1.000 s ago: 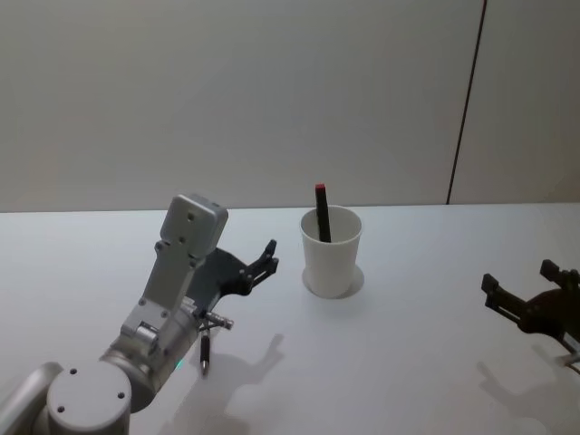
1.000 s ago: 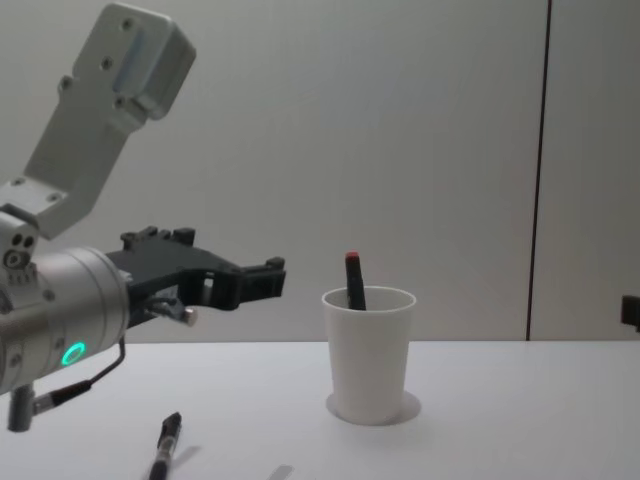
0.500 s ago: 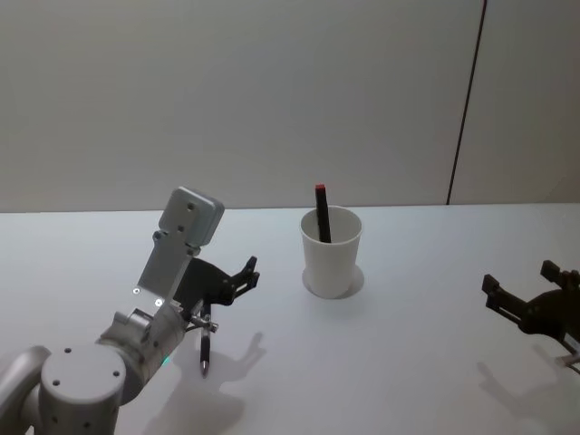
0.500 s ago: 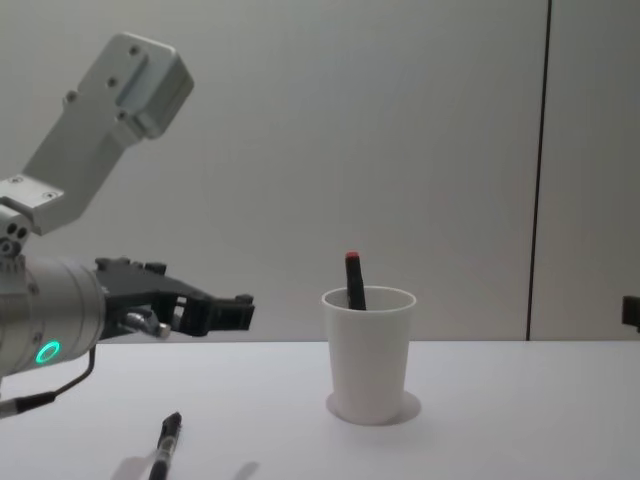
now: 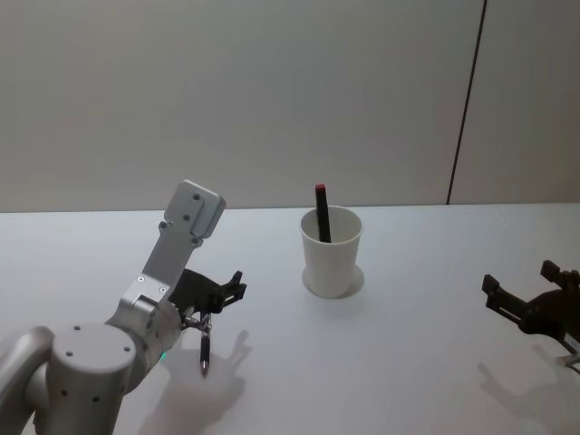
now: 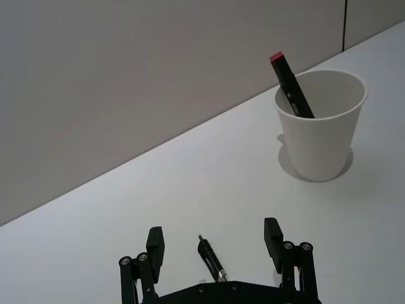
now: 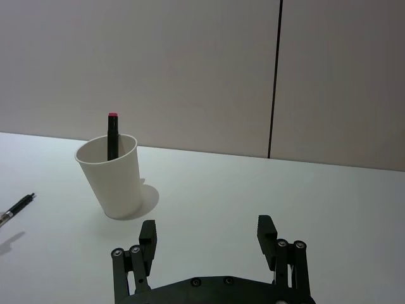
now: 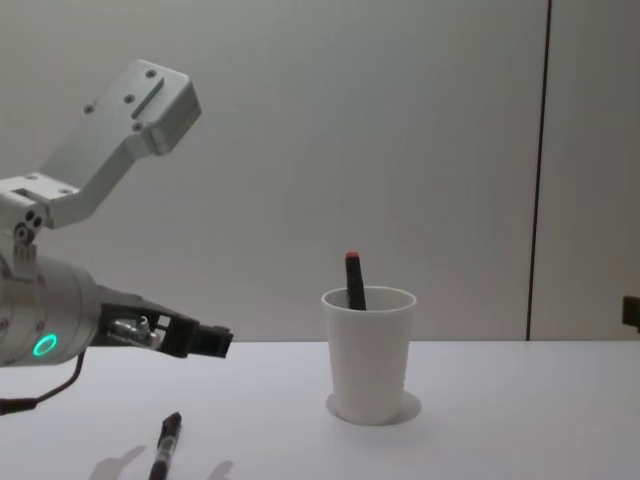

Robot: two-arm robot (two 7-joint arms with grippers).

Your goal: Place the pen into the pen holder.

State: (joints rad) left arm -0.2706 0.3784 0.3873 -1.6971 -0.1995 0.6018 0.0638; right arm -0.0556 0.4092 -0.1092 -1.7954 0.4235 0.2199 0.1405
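Note:
A thin black pen (image 5: 204, 348) lies on the white table, left of and nearer than the pen holder. The pen holder is a white paper cup (image 5: 331, 253) standing upright, with a black marker with a red cap (image 5: 321, 212) leaning inside it. My left gripper (image 5: 232, 289) hovers open just above the pen's far end. In the left wrist view the pen (image 6: 211, 260) lies between the spread fingers (image 6: 155, 244), untouched, and the cup (image 6: 320, 135) stands beyond. My right gripper (image 5: 531, 304) hangs open and empty at the far right. From the chest view the pen (image 8: 165, 446) lies below the left gripper (image 8: 203, 342).
The table (image 5: 408, 362) is bare white between the cup and the right arm. A grey wall with a dark vertical seam (image 5: 465, 100) closes off the back. In the right wrist view the cup (image 7: 118, 179) and the pen (image 7: 16, 209) sit far off.
The left gripper has drawn back from beside the cup, moving left and down until it hovers over the pen. Pen, cup and right arm have stayed still.

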